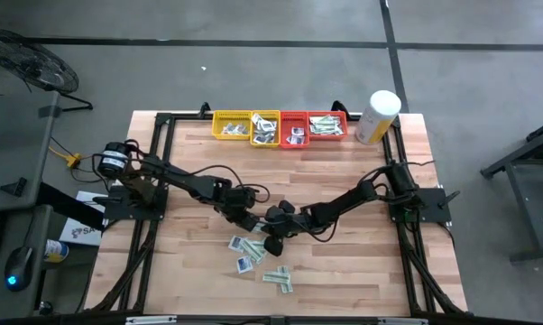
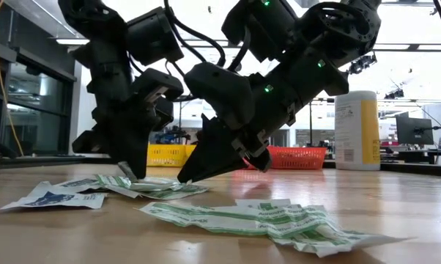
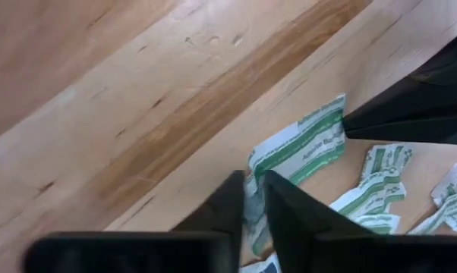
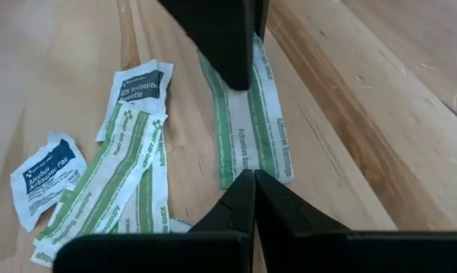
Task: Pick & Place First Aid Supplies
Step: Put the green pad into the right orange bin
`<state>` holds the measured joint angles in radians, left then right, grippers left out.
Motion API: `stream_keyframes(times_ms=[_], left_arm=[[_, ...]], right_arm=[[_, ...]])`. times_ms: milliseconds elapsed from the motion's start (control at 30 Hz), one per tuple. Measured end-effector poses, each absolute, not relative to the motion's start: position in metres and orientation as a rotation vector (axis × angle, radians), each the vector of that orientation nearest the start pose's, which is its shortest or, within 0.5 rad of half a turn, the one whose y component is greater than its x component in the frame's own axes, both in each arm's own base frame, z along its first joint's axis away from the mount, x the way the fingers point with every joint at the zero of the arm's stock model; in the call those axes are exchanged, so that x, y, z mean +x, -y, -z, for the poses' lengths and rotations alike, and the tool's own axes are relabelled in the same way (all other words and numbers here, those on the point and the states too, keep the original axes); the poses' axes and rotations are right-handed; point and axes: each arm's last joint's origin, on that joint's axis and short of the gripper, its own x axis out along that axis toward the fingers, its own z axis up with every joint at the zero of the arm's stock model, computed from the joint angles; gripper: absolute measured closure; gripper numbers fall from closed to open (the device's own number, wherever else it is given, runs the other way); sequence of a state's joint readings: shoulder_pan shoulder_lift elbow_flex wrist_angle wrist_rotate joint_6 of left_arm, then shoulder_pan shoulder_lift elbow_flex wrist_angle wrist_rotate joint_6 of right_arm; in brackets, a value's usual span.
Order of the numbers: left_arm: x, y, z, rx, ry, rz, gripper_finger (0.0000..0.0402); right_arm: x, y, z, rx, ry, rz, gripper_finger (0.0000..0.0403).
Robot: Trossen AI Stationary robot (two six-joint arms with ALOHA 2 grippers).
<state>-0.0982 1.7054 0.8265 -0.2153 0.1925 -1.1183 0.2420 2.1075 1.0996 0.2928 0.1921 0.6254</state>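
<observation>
Pinching the flat narrow white-and-green paper strip (image 3: 304,148) cleanly is the step in hand: the left end effector (image 3: 255,201) is closing on one end of it, in the middle of the wooden surface (image 1: 344,271). The right end effector (image 4: 253,182) is clenched on the strip's other end. A good lift probably means raising it slowly and straight. The right tip should let go only once the paper is clear, so that no neighbouring packet drags along.

Counting from the near edge:
- **Loose strips:** about four or five more (image 4: 130,174) lie overlapped, too tangled for an exact count.
- **Squares:** there are two small white paper squares with a dark blue centre (image 4: 141,85).
- **Far edge:** two yellow plastic trays (image 1: 233,114) stand left of two red plastic trays (image 1: 309,114).
- **Canister:** one tall white-and-yellow cylindrical canister (image 1: 378,116) stands to their right.
</observation>
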Motion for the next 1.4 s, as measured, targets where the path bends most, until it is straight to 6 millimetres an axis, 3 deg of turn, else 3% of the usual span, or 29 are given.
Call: stream_keyframes(times_ms=[100, 367, 567, 767, 1133, 1300, 1400], left_arm=[[0.300, 0.035, -0.129, -1.023, -1.127, -0.367, 0.0393], [0.300, 0.035, -0.130, -1.007, -1.132, -0.357, 0.0398], [0.300, 0.035, -0.130, -0.998, -1.135, -0.350, 0.0400], [0.305, 0.027, -0.141, -0.930, -1.089, -0.319, 0.0400], [0.342, 0.009, -0.203, -0.629, -0.875, -0.184, 0.0401], [0.355, 0.006, -0.242, -0.400, -0.828, -0.203, 0.0401], [0.360, 0.003, -0.268, -0.281, -0.794, -0.236, 0.0401]], right_arm=[[0.398, -0.093, -0.092, 0.445, -0.685, 0.171, 0.0403], [0.396, -0.092, -0.101, 0.452, -0.690, 0.156, 0.0403], [0.386, -0.088, -0.148, 0.413, -0.664, 0.147, 0.0403], [0.361, -0.074, -0.200, 0.352, -0.685, 0.208, 0.0403], [0.313, -0.035, -0.266, 0.360, -0.665, 0.364, 0.0402], [0.291, -0.022, -0.292, 0.323, -0.646, 0.314, 0.0397], [0.282, -0.017, -0.300, 0.303, -0.646, 0.279, 0.0371]])
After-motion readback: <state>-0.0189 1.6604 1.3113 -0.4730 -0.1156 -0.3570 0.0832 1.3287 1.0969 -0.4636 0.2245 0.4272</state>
